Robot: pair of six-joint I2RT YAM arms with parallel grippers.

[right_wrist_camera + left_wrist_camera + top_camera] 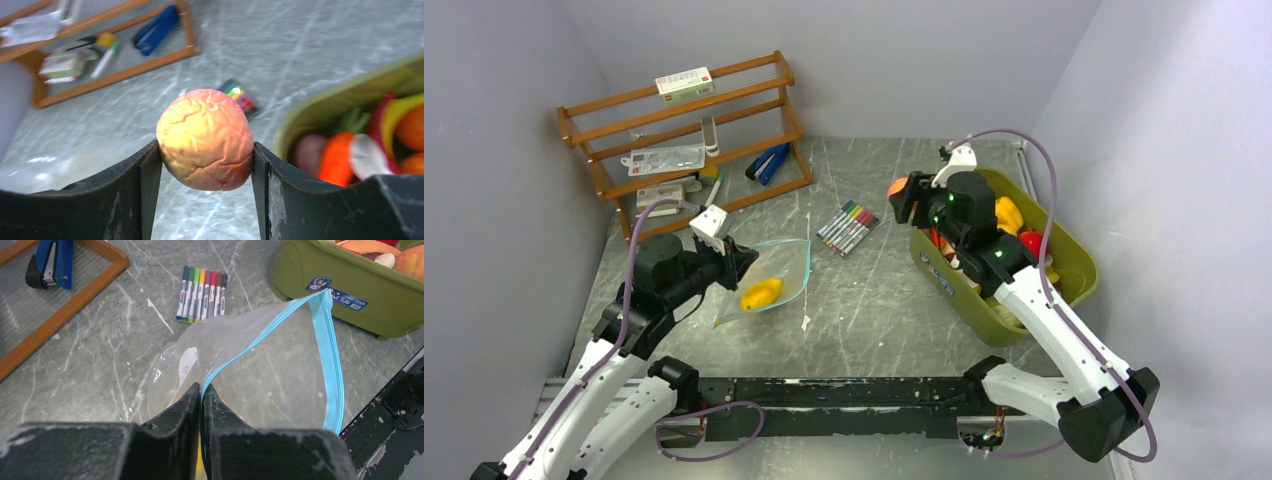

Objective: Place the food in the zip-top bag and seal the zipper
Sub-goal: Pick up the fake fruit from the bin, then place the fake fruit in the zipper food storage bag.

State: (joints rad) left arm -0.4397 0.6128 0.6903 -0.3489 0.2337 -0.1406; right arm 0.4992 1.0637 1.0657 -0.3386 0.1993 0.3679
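Observation:
The clear zip-top bag (769, 275) lies left of centre with a yellow toy food (761, 293) inside. My left gripper (736, 262) is shut on its teal-blue zipper edge (327, 347) and holds the mouth up and open; the pinch shows in the left wrist view (201, 390). My right gripper (898, 195) is shut on a wrinkled orange-yellow toy fruit (205, 139), held in the air just left of the olive-green tub (1074, 265). More toy food (336, 157) lies in the tub.
Coloured marker pens (848, 227) lie between the bag and the tub. A wooden rack (686, 135) with a blue stapler (768, 163) and small boxes stands at the back left. Grey walls close in on both sides.

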